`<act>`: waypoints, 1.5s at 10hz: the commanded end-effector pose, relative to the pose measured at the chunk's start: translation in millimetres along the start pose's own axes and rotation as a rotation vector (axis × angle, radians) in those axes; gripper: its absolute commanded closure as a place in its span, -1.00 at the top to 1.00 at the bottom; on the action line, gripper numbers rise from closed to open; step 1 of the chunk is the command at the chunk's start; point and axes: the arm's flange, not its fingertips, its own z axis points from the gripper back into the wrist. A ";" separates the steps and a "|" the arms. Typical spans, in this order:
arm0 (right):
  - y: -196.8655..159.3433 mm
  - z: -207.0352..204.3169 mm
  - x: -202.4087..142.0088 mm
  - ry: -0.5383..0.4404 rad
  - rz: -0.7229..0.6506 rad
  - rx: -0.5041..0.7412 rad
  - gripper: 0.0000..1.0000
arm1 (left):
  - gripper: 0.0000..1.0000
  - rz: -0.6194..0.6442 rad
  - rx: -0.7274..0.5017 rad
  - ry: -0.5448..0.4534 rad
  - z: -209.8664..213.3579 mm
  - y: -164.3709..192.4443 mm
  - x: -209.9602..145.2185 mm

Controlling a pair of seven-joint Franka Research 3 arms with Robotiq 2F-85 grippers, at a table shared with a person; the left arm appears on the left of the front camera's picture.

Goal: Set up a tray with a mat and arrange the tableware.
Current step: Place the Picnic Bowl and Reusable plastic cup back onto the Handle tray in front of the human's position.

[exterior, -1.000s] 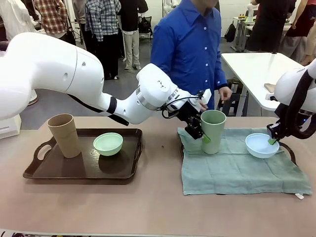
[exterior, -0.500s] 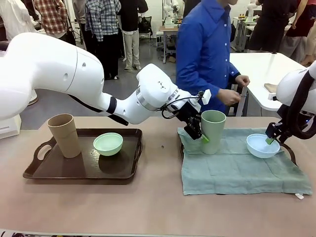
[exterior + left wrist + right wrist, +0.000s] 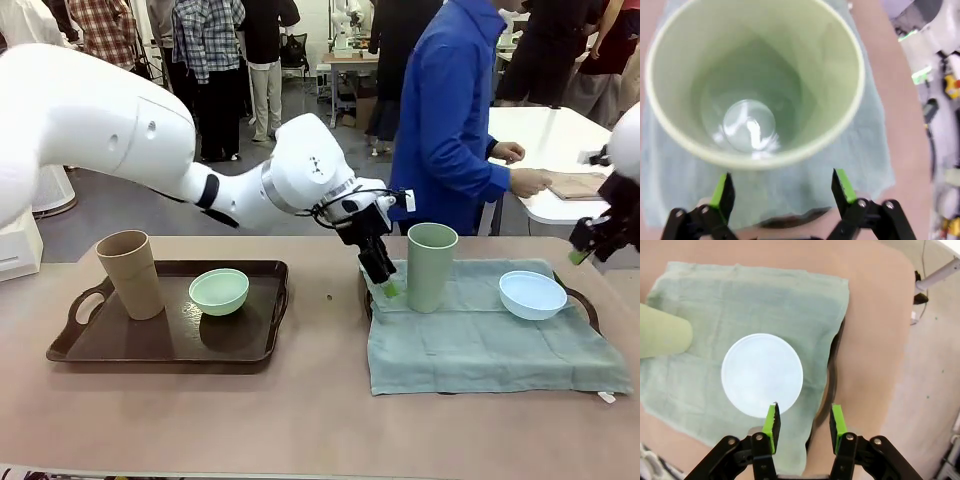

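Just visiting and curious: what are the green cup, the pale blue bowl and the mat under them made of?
The green cup looks like matte plastic: thin even wall, soft glare inside its bottom. The pale blue bowl seems similar plastic, smooth and evenly coloured, though ceramic is possible. The mat looks like cloth: limp, wrinkled, uneven edges.

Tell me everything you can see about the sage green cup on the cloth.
The sage green cup is tall, handleless and tapered, like matte plastic, with a thin rim. It stands upright and empty on the green cloth mat, near its far left corner. The left gripper sits open beside it, fingers not touching it.
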 end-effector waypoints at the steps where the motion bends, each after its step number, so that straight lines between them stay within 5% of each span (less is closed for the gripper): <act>1: 5.2 31.1 -12.5 -0.017 -0.009 0.034 0.07 | 1.00 0.123 0.001 0.145 33.1 -23.3 1.0; 5: 31.7 86.3 -6.9 -0.036 0.050 0.043 0.07 | 1.00 0.545 0.284 0.372 120.9 -72.9 -1.8; 9: 34.8 106.9 -1.0 0.116 -0.070 -0.144 0.07 | 1.00 0.672 0.474 0.332 197.3 -129.8 1.4; 10: 34.7 113.7 -2.9 0.156 -0.106 -0.172 0.47 | 1.00 0.679 0.499 0.320 207.5 -144.1 4.6; 11: 34.5 119.4 -3.3 0.204 -0.138 -0.166 0.47 | 1.00 0.689 0.515 0.313 215.7 -152.5 7.0; 12: 32.2 122.6 -3.6 0.245 -0.164 -0.143 0.87 | 1.00 0.714 0.520 0.299 219.6 -157.9 6.3; 13: 30.4 122.4 -2.4 0.262 -0.164 -0.129 0.54 | 1.00 0.748 0.535 0.299 221.8 -160.4 4.3; 14: 27.0 120.1 0.1 0.276 -0.159 -0.122 1.00 | 1.00 0.733 0.453 0.274 223.5 -162.3 2.3; 15: 29.1 120.8 -13.0 0.227 -0.140 -0.146 1.00 | 1.00 0.693 0.509 0.294 227.8 -155.6 15.3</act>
